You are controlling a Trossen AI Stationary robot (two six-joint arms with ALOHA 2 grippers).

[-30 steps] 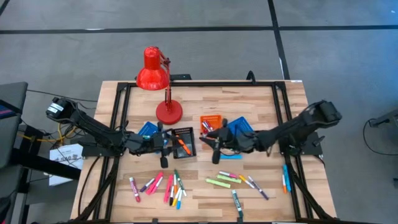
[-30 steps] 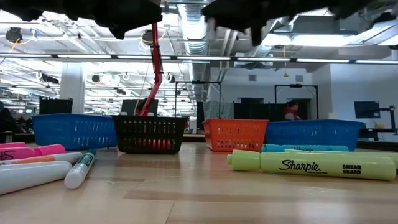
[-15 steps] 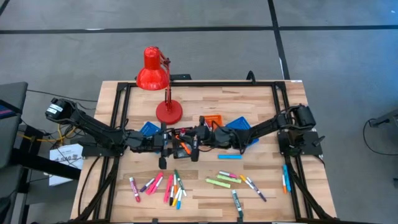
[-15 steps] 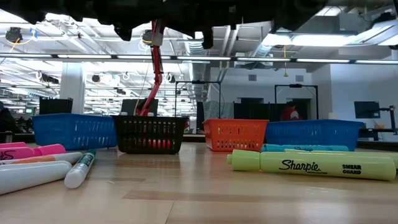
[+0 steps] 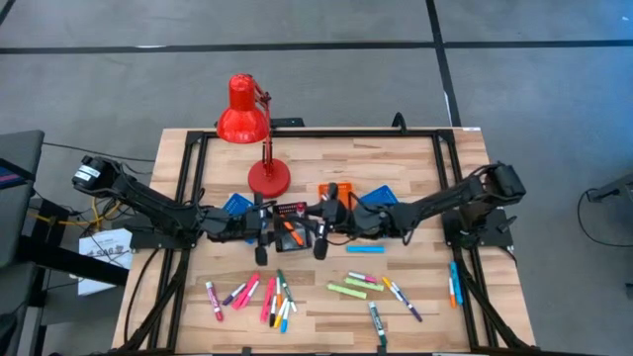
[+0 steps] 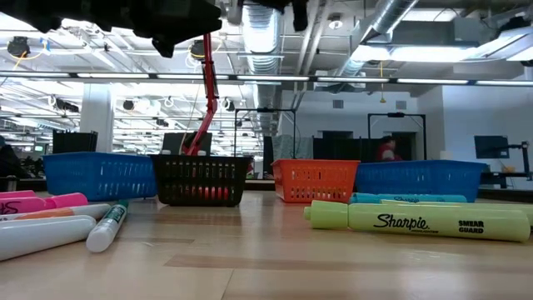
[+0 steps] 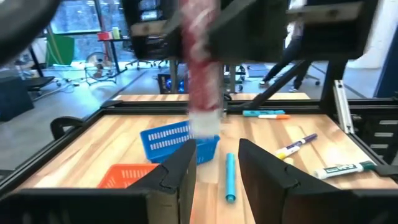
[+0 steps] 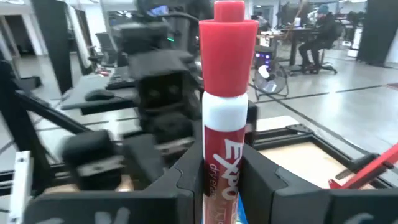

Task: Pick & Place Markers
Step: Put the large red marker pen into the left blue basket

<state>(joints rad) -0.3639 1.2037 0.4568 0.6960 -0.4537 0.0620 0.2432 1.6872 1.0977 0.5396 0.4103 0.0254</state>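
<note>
Wooden bench (image 5: 415, 168) carried the whole job: a red lamp (image 5: 247, 124) at the back, a row of small trays across the middle, and the loose markers (image 5: 267, 297) scattered along the front edge, with two more beside the frame rail at the right.

My right hand (image 5: 319, 244) was closed on a red marker (image 8: 221, 112) — the right wrist view showed it standing upright between my two fingers (image 8: 264, 180), cap uppermost. This hand hung above the middle of the tray row, just beside the black tray (image 5: 292, 225) and near the orange tray (image 5: 334, 190).

My left hand (image 5: 259, 237) waited close by on the other side of the black tray, fingers parted with nothing between them; its wrist view looked past them to a blue tray (image 7: 177, 142) and a blue marker (image 7: 229, 177) lying on the bench.

Step in hand, as I judged it: a hand-over from right to left, with the red marker not yet delivered. An orange marker (image 5: 290, 233) already lay in the black tray. The next move called for bringing the marker between my left hand's open fingers, closing them on it, then parting the right hand's fingers — with care, since my two hands were very near each other.
</note>
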